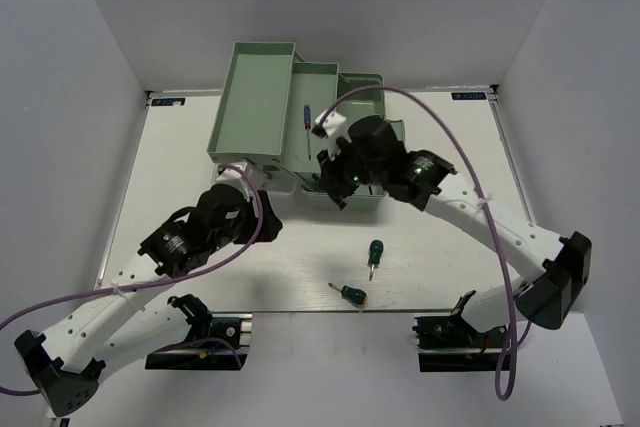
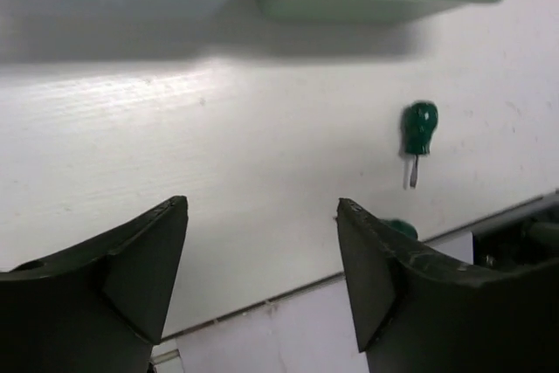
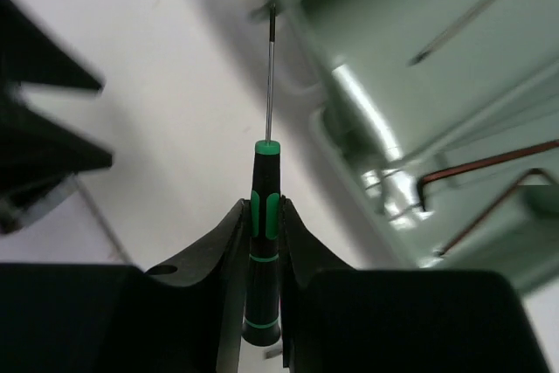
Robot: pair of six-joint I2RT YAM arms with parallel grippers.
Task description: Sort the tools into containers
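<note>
My right gripper [image 3: 265, 207] is shut on a thin black screwdriver with green bands [image 3: 265, 242]; its shaft points ahead toward the edge of the mint-green trays [image 3: 454, 85]. In the top view the right gripper [image 1: 337, 185] hovers at the trays' near edge. A blue-handled screwdriver [image 1: 307, 127] lies in the middle tray [image 1: 315, 82]. Dark hex keys [image 3: 489, 172] lie in a compartment. My left gripper [image 2: 262, 251] is open and empty, well above the table [image 1: 264, 217]. Two stubby green-handled screwdrivers lie on the table, one [image 1: 375, 252] [image 2: 418, 133] ahead, one [image 1: 350, 293] near the front edge.
A large mint-green tray [image 1: 255, 97] stands at the back left, and the toolbox base [image 1: 368, 97] stands behind the right gripper. The second stubby screwdriver [image 2: 402, 229] is partly hidden behind my left gripper's right finger. The table's front edge runs just beyond it.
</note>
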